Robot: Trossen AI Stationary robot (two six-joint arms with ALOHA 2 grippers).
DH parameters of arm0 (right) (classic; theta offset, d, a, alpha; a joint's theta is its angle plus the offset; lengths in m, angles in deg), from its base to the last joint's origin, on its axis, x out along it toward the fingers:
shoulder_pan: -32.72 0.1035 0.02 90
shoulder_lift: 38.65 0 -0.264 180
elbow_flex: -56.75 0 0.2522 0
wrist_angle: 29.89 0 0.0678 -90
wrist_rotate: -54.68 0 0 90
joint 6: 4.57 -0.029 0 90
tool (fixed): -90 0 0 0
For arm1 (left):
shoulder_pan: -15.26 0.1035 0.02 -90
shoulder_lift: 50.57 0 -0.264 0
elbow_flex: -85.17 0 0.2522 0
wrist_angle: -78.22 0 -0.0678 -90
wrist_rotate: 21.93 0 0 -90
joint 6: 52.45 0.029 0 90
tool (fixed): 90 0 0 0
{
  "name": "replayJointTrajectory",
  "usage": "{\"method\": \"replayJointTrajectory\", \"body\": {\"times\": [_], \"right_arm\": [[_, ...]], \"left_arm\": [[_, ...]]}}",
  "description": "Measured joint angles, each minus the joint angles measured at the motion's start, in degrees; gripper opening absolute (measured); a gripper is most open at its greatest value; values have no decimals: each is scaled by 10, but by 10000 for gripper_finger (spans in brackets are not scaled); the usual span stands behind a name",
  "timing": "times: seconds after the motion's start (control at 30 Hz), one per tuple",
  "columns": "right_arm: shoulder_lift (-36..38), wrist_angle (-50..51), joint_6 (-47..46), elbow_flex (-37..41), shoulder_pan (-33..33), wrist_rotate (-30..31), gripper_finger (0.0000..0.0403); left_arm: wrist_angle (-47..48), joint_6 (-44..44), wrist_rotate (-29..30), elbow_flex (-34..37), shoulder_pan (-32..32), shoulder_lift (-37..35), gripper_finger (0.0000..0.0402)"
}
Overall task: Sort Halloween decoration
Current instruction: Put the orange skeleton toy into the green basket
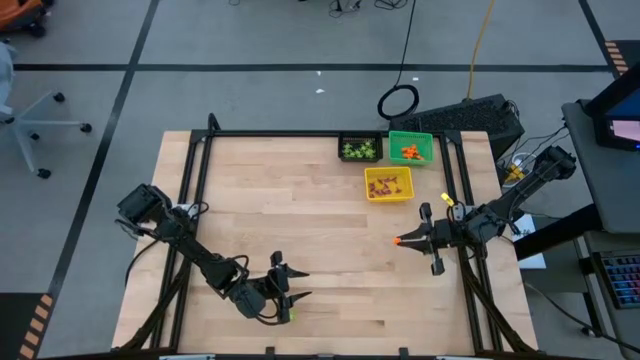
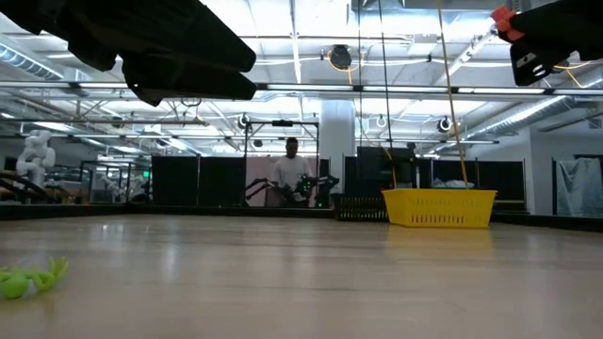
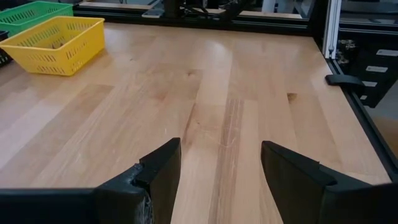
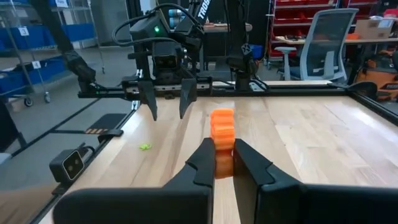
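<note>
Orange trinket (image 4: 222,142) pinched in right hand (image 4: 222,163); left hand (image 3: 219,168) open, empty; no legible writing.

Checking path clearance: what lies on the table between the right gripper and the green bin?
In the high view, only the yellow bin lies between the right gripper, shut on an orange trinket, and the green bin.

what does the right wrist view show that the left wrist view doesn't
Only the right wrist view: the right gripper shut on an orange trinket, the left gripper facing it with fingers apart, and a light-green trinket lying on the table near that gripper. Only the left wrist view: the yellow bin and green bin, past the left gripper's open fingers. Both: the bare wooden table.
</note>
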Motion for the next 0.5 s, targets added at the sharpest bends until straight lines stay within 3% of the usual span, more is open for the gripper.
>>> {"method": "replayJointTrajectory", "body": {"times": [0.2,0.37,0.5], "right_arm": [[0,0,-21,0,0,6,12],[0,5,-12,-2,-1,60,12],[-1,93,-13,-50,-22,107,12]], "left_arm": [[0,0,0,0,0,0,224],[0,0,0,0,0,0,224],[0,0,0,0,0,0,224]]}}
